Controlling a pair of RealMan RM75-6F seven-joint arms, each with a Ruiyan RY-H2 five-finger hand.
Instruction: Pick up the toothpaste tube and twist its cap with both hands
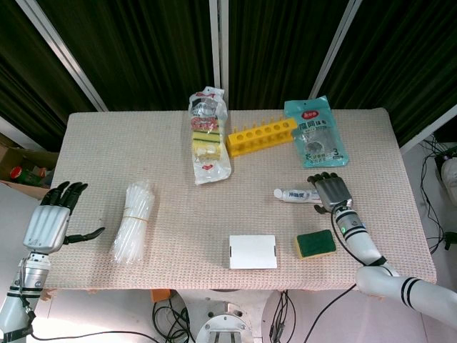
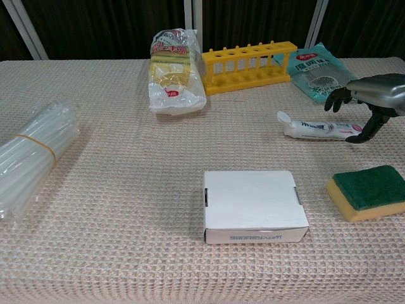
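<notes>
**A:** Where is the toothpaste tube [image 1: 295,194]?

**B:** On the right half of the table [image 1: 171,236], lying flat, cap pointing left. The right hand [image 1: 332,191] is at its right end with fingers curved above and around it; I cannot tell whether they grip.

**A:** And the left hand [image 1: 56,216]?

**B:** Over the table's left edge, fingers spread, holding nothing.

**A:** What crowds the tube?

**B:** A green and yellow sponge [image 1: 315,244] just near of it, a teal packet [image 1: 315,131] far of it, a yellow rack [image 1: 261,136] far-left. Bare cloth lies left of the cap.

**A:** Elsewhere?

**B:** A white box [image 1: 253,251] near centre, a bagged sponge pack [image 1: 207,136], bundled clear tubes [image 1: 133,221] left. Beige woven cloth; dark curtains behind.
</notes>
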